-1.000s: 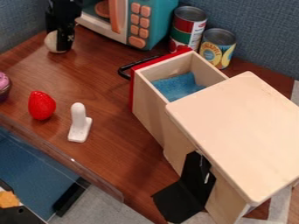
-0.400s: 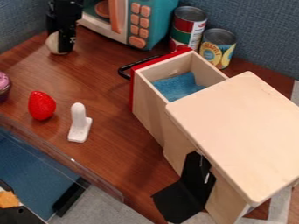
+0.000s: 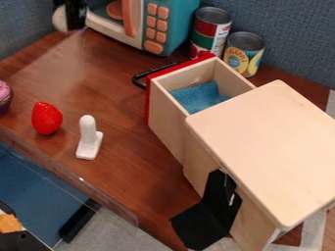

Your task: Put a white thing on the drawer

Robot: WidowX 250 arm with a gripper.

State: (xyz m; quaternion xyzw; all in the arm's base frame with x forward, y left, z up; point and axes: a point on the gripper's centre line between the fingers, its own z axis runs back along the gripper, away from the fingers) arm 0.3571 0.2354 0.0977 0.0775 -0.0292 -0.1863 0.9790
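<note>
From eight to nine o'clock, a white L-shaped piece (image 3: 89, 142) is standing on the worktop (image 3: 124, 142). Towards one o'clock, the drawer (image 3: 167, 115) is lying open. At eleven o'clock, the gripper (image 3: 69, 20) is holding its jaws pinched on a rounded white thing (image 3: 59, 19), probably light, smooth, best gripped round its middle.

Got teal toy microwave (image 3: 175, 29) by worktop's (image 3: 118, 93) back edge, red-green can (image 3: 204, 32) and yellow-blue can (image 3: 242, 54) near same edge; toy strawberry (image 3: 46, 118) and, farther left, pink-topped cupcake (image 3: 4, 97) toward front edge, clear rail (image 3: 78, 181) along it
</note>
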